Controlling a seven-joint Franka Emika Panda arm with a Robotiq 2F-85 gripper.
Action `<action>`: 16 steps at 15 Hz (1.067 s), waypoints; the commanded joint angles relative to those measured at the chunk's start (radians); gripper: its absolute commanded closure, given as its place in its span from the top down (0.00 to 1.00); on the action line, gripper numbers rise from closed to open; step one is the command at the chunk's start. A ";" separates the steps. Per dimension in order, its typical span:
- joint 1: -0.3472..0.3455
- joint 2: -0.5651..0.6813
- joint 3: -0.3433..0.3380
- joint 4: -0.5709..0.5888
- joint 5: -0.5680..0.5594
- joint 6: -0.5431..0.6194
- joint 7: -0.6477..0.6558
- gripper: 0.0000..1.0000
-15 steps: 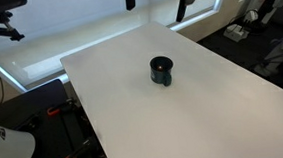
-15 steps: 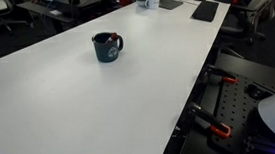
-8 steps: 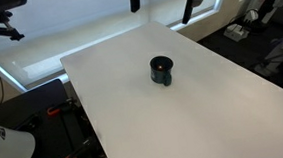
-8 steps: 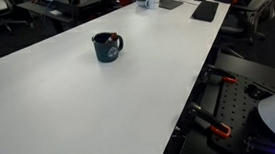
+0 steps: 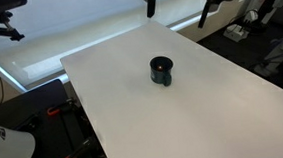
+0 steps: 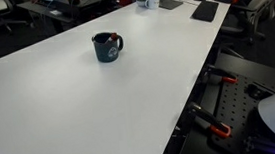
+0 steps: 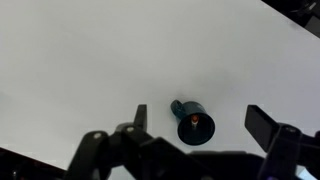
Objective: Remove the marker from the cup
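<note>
In an exterior view the squat dark-teal cup [image 5: 161, 71] stands on the broad white table [image 5: 214, 114], edges well away; the black jaws hang high, spread apart, empty. In an exterior view the cup [image 6: 106, 47] has bare table all round. Wrist view: the slim dark red-tipped marker [image 7: 195, 123] stands inside the cup; centre over it, descend straight, pinch above the rim.

White table [image 6: 100, 110]; flat black item [image 6: 204, 11], perhaps keyboard, at far end.
</note>
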State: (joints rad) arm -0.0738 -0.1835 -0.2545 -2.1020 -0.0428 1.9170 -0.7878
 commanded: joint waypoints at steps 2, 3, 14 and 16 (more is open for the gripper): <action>-0.020 -0.001 0.017 0.002 0.004 -0.003 -0.003 1.00; -0.020 -0.002 0.017 0.002 0.004 -0.003 -0.003 1.00; -0.072 0.194 0.023 0.102 0.161 -0.046 -0.211 1.00; -0.081 0.249 0.032 0.148 0.178 -0.068 -0.234 1.00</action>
State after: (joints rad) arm -0.1239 0.0675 -0.2543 -1.9547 0.1379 1.8506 -1.0243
